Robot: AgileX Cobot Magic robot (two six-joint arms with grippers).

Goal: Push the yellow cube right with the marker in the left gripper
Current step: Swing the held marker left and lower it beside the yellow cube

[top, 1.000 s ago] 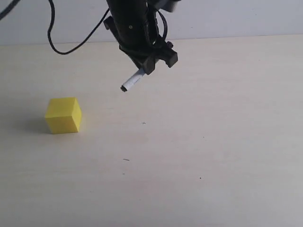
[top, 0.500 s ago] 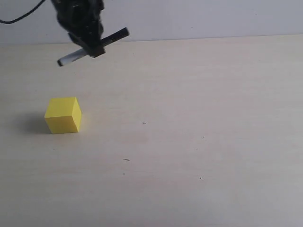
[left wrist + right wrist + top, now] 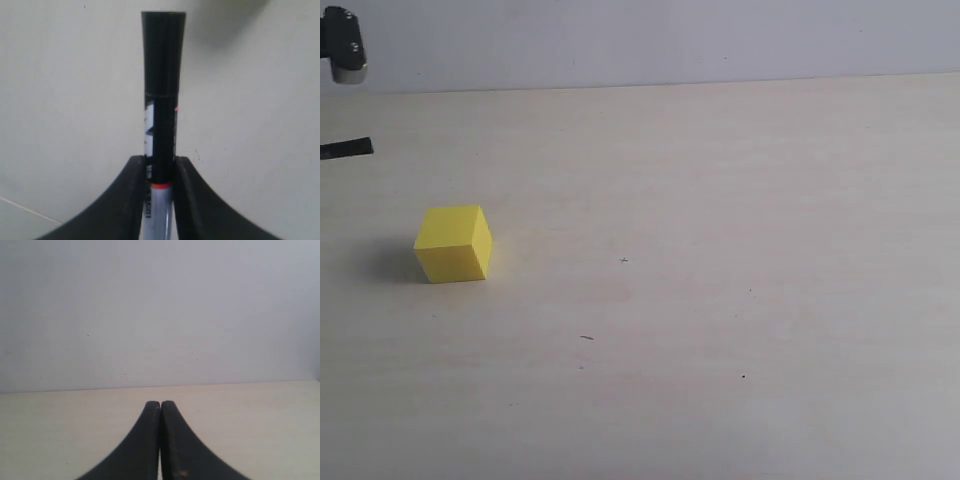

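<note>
Yellow cube (image 3: 453,244) sits flat near the left edge of the tabletop (image 3: 720,200). Judged rigid, light and matte: it should slide, but turn if contacted off-centre, so press low on the centre of its left face. Left end effector (image 3: 160,161), toward the far left corner, is clamped on the marker (image 3: 162,100) barrel. Right end effector (image 3: 160,407): jaws together, empty
</note>
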